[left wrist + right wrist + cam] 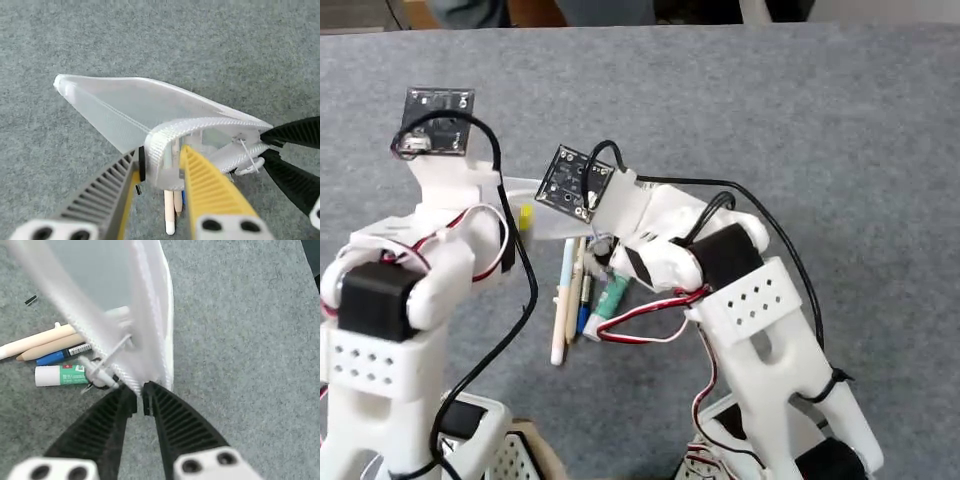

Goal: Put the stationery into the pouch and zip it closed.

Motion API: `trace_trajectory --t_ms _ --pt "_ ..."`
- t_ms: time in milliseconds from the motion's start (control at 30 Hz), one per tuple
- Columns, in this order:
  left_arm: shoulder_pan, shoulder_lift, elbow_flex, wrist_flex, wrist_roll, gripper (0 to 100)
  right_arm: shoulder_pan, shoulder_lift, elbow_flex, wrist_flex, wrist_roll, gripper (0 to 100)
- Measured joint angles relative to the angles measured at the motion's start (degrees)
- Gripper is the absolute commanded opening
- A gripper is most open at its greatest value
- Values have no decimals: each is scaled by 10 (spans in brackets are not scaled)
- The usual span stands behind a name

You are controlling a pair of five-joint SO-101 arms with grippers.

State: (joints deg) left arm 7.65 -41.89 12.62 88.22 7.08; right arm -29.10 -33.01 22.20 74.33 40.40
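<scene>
The pouch [150, 107] is being held by my right gripper [140, 390], clamping one end of its mouth, with my left gripper open around the other end; the stationery [55, 355] is lying on the desk [240, 315] just below, pointing toward that mouth.

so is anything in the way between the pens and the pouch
No object lies between them. The stationery lies loose on the table just below the raised pouch. But the right gripper clamps the pouch's edge, so it is not free to pick anything up.
</scene>
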Motion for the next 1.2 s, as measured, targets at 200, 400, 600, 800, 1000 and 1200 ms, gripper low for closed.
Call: trace_trajectory --t_ms 200,400,600,800,1000,1200 --pt "0 4 38 -45 0 145 1 0 0 0 0 13" --pt "-7 9 70 -90 1 145 -1 0 -1 0 0 13" --pt "-46 9 72 -105 1 145 -1 0 -1 0 0 13" --pt "-49 11 72 -106 1 17 -1 0 -1 0 0 13" --pt "-51 11 92 -114 2 28 -1 0 -1 0 0 13" --pt "-51 11 97 -118 1 28 -1 0 -1 0 0 13"
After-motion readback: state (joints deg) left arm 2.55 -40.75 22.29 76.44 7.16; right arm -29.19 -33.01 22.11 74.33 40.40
